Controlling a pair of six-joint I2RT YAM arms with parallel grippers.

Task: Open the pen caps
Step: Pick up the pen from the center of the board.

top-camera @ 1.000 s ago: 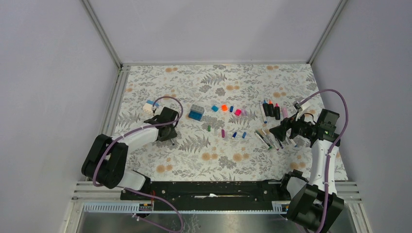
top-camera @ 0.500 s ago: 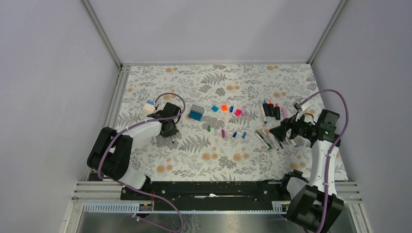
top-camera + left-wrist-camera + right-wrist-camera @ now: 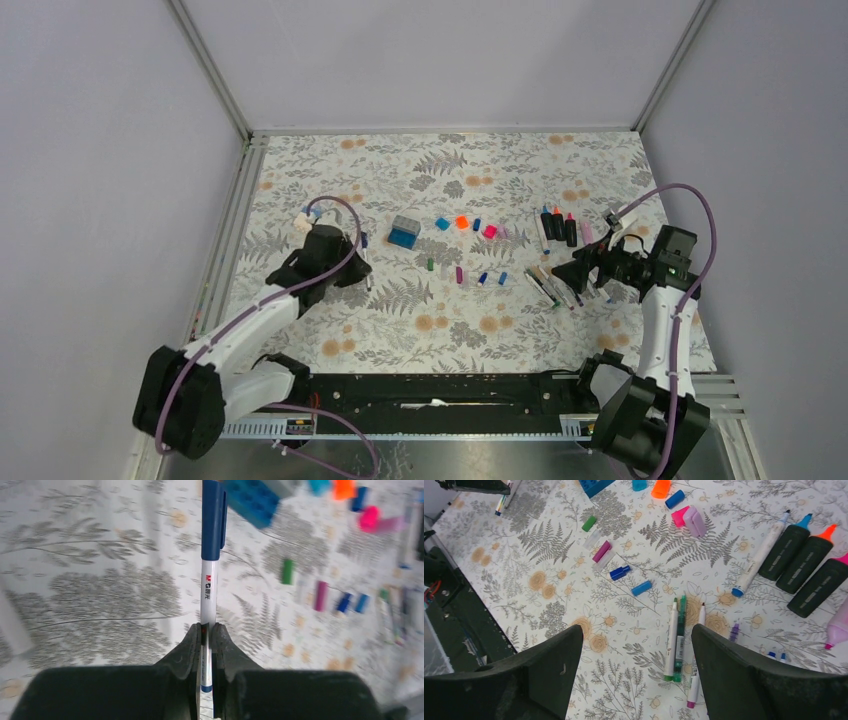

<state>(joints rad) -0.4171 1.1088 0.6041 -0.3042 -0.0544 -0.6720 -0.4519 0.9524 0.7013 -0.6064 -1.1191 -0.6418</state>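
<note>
The left gripper (image 3: pixel 206 630) is clamped on the lower barrel of a white pen (image 3: pixel 209 592). Its dark blue cap (image 3: pixel 213 520) sits on the far end, pointing toward the blue block (image 3: pixel 252 497). The right gripper (image 3: pixel 636 635) hangs with jaws wide apart above uncapped thin pens (image 3: pixel 680 635). Loose caps — a green cap (image 3: pixel 589 523), a magenta cap (image 3: pixel 602 551) and others — lie on the floral table (image 3: pixel 549 580) between the arms.
</note>
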